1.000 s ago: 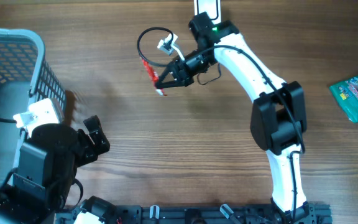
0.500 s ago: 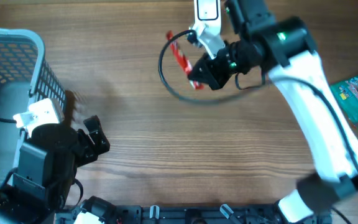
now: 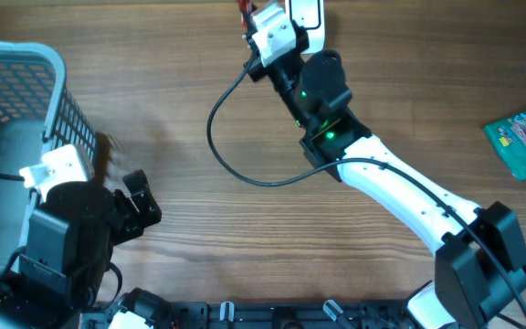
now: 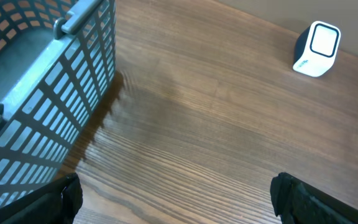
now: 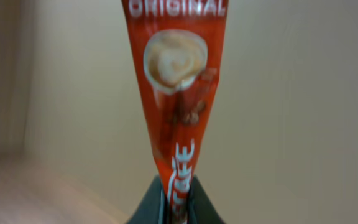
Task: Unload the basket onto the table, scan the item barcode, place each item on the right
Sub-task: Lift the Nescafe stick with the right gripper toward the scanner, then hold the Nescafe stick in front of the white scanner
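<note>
Change: within the last second the right arm has swung from the middle of the desk (image 3: 199, 110) up to 12 o'clock, carrying the sachet (image 5: 178, 93) with it; the left arm has not stirred
Meaning: I judge the sachet is being presented to the scanner (image 4: 316, 41); whether the barcode faces it cannot be told, since the right wrist view shows only the printed front against a plain pale background
Left gripper (image 4: 174, 193): released, dark fingers spread wide at 8 o'clock, holding nothing
Basket (image 4: 55, 93): at 9 o'clock, just beside the left arm; grey-blue plastic, slotted lattice walls, rounded rim
Desk: wood grain, matt, mid-brown
Packet (image 3: 520, 135): at 3 o'clock, well apart from both arms; green, crinkled, glossy foil
Cable (image 3: 231, 160): thin, black, looping from the right wrist out over the desk
Right gripper (image 5: 178, 202): clenched on the sachet's lower end, dark fingers pinching it flat
Sachet: at 12 o'clock, at the overhead view's top edge, near the scanner; long narrow stick, glossy red film, white lettering, a coffee-cup picture; it stands upright from the fingers
Scanner: at 12 o'clock, far edge; small, white shell, rounded corners, dark side, smooth plastic
</note>
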Tool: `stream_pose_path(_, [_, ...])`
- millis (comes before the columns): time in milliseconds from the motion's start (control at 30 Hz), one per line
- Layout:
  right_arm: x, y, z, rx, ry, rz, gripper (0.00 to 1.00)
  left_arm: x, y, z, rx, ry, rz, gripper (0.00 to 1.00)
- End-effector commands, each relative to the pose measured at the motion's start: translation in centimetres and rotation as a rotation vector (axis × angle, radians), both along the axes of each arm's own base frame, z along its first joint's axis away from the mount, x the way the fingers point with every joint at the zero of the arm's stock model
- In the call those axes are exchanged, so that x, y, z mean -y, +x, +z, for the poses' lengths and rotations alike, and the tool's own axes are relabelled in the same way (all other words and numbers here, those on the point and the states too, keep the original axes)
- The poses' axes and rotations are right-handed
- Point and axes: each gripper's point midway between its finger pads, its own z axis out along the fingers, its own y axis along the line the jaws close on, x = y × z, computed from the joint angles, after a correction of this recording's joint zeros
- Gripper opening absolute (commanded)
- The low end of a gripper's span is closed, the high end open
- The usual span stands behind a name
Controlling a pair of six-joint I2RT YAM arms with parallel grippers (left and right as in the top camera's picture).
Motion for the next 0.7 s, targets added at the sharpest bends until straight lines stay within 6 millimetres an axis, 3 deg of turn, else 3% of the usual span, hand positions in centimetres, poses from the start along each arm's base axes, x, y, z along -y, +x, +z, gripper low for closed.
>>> stream_pose_path(0, [-2.3, -3.2, 3.4, 0.268, -0.101, 0.182, 0.05, -0.1, 0.0, 0.1, 0.008, 0.0, 0.006, 1.0])
stream_pose_path(67, [-3.8, -5.9, 3.8, 0.462, -0.242, 0.321, 0.05, -0.1, 0.0, 0.1, 0.008, 0.0, 0.006, 1.0])
stream_pose_path(133, [-5.0, -9.1, 1.8, 0.704, -0.46, 0.507, 0.04, -0.1, 0.0, 0.1, 0.008, 0.0, 0.006, 1.0])
stream_pose_path(200, [-4.7, -10.9, 0.0, 0.942, -0.621, 0.587, 0.04, -0.1, 0.0, 0.1, 0.008, 0.0, 0.006, 1.0])
stream_pose_path(333, [-2.1, -13.5, -1.4, 1.259, -0.714, 0.713, 0.04, -0.1, 0.0, 0.1, 0.008, 0.0, 0.006, 1.0])
stream_pose_path(467, [-0.3, -14.7, -2.1, 1.359, -0.722, 0.8, 0.04, -0.1, 0.0, 0.1, 0.008, 0.0, 0.006, 1.0])
stream_pose_path(667, [-0.1, -14.7, -2.0, 1.337, -0.716, 0.81, 0.05, -0.1, 0.0, 0.1, 0.008, 0.0, 0.006, 1.0])
